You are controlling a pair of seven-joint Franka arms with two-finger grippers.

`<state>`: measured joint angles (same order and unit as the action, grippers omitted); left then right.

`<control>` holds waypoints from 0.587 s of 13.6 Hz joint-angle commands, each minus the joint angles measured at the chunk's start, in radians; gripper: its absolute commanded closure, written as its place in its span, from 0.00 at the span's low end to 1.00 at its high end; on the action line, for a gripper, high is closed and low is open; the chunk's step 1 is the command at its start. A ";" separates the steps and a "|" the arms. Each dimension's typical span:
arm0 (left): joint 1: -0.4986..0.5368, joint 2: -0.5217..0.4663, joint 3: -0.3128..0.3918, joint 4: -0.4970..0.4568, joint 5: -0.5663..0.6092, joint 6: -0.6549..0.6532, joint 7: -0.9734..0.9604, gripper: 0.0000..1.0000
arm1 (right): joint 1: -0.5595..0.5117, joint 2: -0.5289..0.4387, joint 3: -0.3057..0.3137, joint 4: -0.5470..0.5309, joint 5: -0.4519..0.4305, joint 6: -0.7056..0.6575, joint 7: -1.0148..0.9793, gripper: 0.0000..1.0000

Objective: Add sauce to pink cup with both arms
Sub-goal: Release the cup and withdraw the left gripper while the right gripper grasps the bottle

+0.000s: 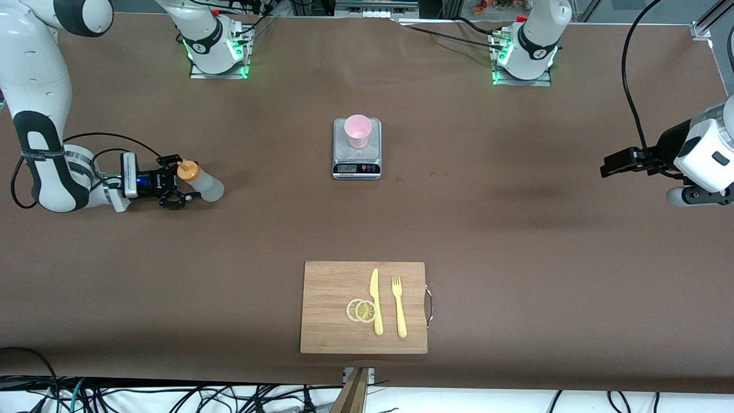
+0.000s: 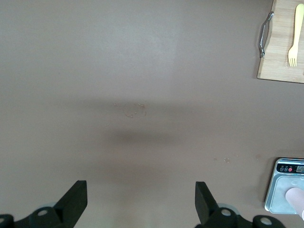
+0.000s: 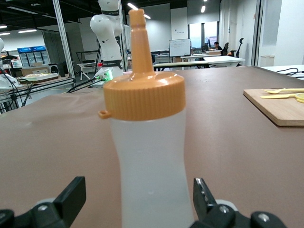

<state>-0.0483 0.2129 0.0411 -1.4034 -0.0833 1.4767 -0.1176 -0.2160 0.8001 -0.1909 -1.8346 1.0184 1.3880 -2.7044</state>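
The right gripper (image 1: pixel 182 184) stands wide open around the sauce bottle (image 1: pixel 200 182), not yet closed on it, at the right arm's end of the table. The left gripper (image 1: pixel 609 167) waits open over bare table. The pink cup (image 1: pixel 358 131) stands on the grey scale (image 1: pixel 356 163); grasping and pouring are left.

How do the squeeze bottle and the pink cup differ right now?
The translucent whitish plastic squeeze bottle is capped with an orange nozzle; the pale pink plastic cup is open-topped. The bottle stands on the brown table toward the right arm's end, between the open fingers of the right pincer; the cup sits on the grey scale mid-table, no pincer near. Both stand upright.
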 commanded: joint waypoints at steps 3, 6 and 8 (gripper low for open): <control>0.005 0.006 -0.001 0.021 0.007 -0.021 0.026 0.00 | 0.021 0.008 0.005 -0.003 0.034 -0.009 -0.014 0.00; 0.007 0.006 -0.001 0.021 0.007 -0.021 0.026 0.00 | 0.036 0.013 0.008 0.005 0.040 -0.009 -0.002 0.05; 0.005 0.006 -0.003 0.021 0.007 -0.021 0.024 0.00 | 0.037 0.014 0.010 0.009 0.039 -0.009 0.008 0.27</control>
<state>-0.0473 0.2130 0.0409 -1.4034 -0.0833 1.4751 -0.1142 -0.1798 0.8044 -0.1820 -1.8346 1.0397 1.3881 -2.7025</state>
